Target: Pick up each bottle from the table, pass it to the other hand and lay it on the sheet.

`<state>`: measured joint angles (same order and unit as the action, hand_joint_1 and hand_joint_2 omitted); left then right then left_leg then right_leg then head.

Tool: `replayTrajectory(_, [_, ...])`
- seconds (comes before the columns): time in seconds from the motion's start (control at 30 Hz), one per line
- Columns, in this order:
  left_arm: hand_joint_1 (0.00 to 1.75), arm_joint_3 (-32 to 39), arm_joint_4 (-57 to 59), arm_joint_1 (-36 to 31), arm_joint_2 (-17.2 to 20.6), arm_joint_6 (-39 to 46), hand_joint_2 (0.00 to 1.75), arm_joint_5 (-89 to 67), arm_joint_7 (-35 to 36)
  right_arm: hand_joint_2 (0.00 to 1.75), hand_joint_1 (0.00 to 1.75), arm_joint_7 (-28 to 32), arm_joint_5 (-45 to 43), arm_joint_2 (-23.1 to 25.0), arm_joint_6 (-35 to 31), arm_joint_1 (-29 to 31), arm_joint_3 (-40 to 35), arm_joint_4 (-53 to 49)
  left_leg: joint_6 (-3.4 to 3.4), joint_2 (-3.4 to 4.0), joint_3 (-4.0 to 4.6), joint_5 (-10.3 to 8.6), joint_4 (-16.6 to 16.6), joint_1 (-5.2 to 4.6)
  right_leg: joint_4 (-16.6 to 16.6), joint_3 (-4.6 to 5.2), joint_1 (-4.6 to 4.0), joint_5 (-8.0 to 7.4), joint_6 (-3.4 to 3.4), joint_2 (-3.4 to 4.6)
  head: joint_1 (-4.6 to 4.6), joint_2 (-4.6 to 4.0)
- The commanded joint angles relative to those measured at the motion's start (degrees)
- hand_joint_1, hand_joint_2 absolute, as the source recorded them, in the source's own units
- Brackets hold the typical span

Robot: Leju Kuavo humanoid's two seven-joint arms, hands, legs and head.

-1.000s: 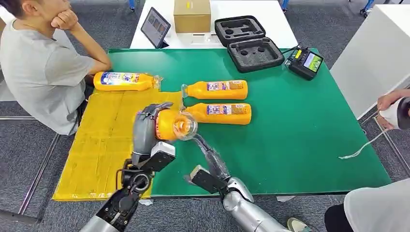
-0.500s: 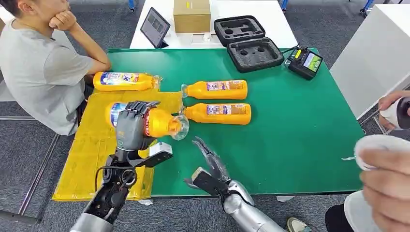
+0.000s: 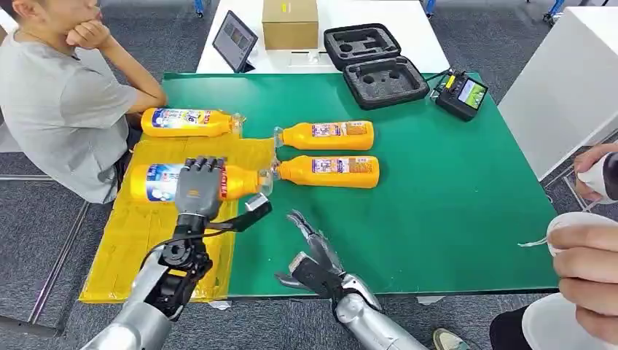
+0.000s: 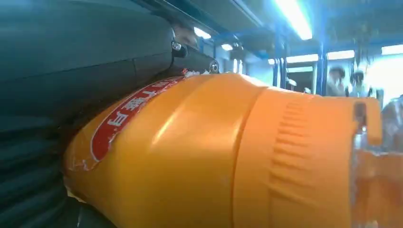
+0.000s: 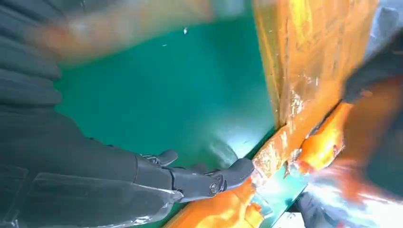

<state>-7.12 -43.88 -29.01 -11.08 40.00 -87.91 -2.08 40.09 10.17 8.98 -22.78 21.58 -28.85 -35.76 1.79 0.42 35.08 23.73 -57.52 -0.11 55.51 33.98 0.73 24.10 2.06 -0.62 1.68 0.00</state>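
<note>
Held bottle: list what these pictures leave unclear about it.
- Whether the bottle rests on the yellow sheet: head view, the left hand covers its middle.
- Label text: left wrist view, fingers hide part of it.
- Cap end: right wrist view, blurred.

Premises are presenting as a robotics lab or test room in an office-type building. Grey carpet tiles are covering the floor. At the upper centre, a white desk is carrying an open foam-lined equipment case, a tablet and a cardboard box. A handheld controller is sitting at the upper right of the green table. A person is sitting at the upper left, observing.
</note>
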Motion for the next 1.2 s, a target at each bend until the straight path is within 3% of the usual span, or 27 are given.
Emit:
replayTrajectory(0.03, [1.75, -8.7, 16.2, -6.1, 0.0, -2.2, 1.75, -1.2, 1.8, 1.75, 0.00, -0.1, -1.4, 0.1, 0.7, 1.0, 1.8, 1.2, -0.08, -0.09, -0.19, 0.07, 0.0, 0.05, 0.0, -0.22, -0.04, 0.09, -0.06, -0.03, -0.04, 0.00])
replayTrajectory(0.47, [1.75, -8.2, 19.2, -7.3, 0.4, -5.0, 1.75, -1.1, 4.2, 1.75, 0.00, -0.1, -2.3, 1.0, 1.3, 0.3, 2.6, 2.0, -0.07, 0.01, -0.12, 0.06, 0.0, 0.05, 0.0, -0.12, -0.05, 0.05, -0.05, 0.04, -0.02, 0.00])
replayTrajectory(1.2, [1.75, -4.5, 25.3, -13.8, -0.7, -8.4, 1.75, 4.4, 1.2, 1.75, 0.00, -0.1, -2.7, 1.2, 1.6, 1.4, 3.7, 3.2, -0.10, 0.01, -0.20, 0.12, -0.1, 0.07, 0.0, -0.21, -0.06, 0.10, -0.09, 0.08, -0.02, 0.00])
